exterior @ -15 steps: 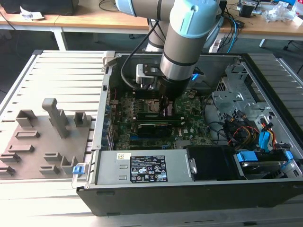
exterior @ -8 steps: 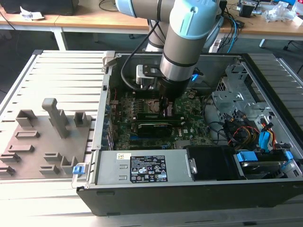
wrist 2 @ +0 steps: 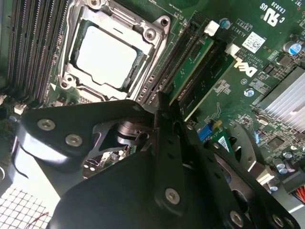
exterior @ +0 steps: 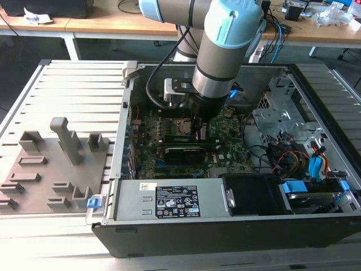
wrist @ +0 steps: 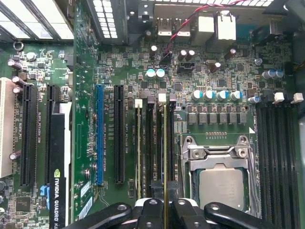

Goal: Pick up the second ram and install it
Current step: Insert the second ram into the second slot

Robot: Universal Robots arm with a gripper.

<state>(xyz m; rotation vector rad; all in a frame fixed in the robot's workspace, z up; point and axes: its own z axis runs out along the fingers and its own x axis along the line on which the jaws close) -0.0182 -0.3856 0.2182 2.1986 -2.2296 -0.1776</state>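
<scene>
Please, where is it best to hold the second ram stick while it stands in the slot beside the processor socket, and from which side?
Judging by its pose, hold the second ram by its long upper edge, flat faces pinched, coming straight down from above. It stands on edge in the slot, and the gripper already straddles that edge.

silver arm (exterior: 217,68), pale blue joint caps, black screwed gripper (wrist 2: 164,114)

Exterior view — arm's wrist (exterior: 217,73) blocks the gripper's fingertips and much of the motherboard (exterior: 169,155). First wrist view — black graphics card (wrist: 57,191) cut off at the edge; second ram (wrist: 165,148) seen edge-on, seemingly seated, lower end behind the gripper (wrist: 164,210).
</scene>
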